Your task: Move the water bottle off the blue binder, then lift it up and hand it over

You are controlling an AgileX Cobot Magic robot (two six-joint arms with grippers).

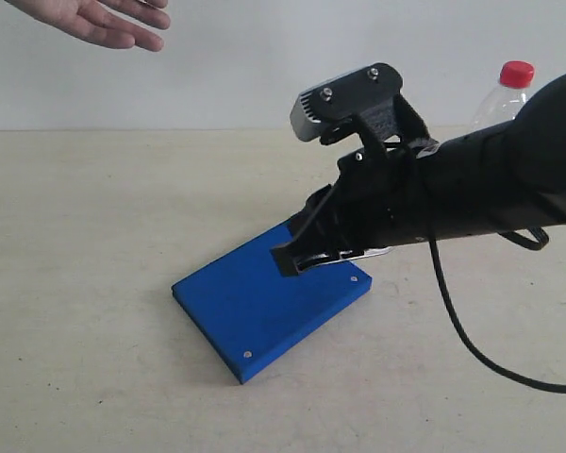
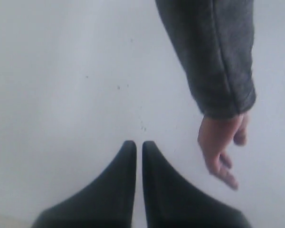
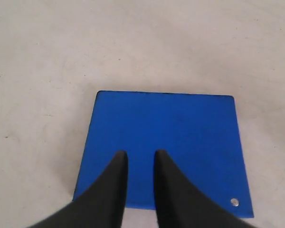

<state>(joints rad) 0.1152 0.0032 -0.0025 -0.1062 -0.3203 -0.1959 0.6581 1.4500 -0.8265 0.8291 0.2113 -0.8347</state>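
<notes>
- Right pincer [image 3: 138, 156] hovers over the blue binder [image 1: 255, 311], jaws slightly apart and empty.
- Water bottle [image 1: 507, 94] is upright off the binder, near the table's [image 1: 75, 236] far right edge, so the first step looks done.
- Lifting and handover to the open hand [image 1: 104, 21] remain; the left pincer [image 2: 138, 145] is together.

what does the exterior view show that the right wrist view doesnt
Only the exterior view: the water bottle standing behind the right arm, and a person's hand held open at the upper left. Only the right wrist view: the right gripper close up, jaws slightly apart with nothing between them. Both: the blue binder lying flat on the table.
</notes>
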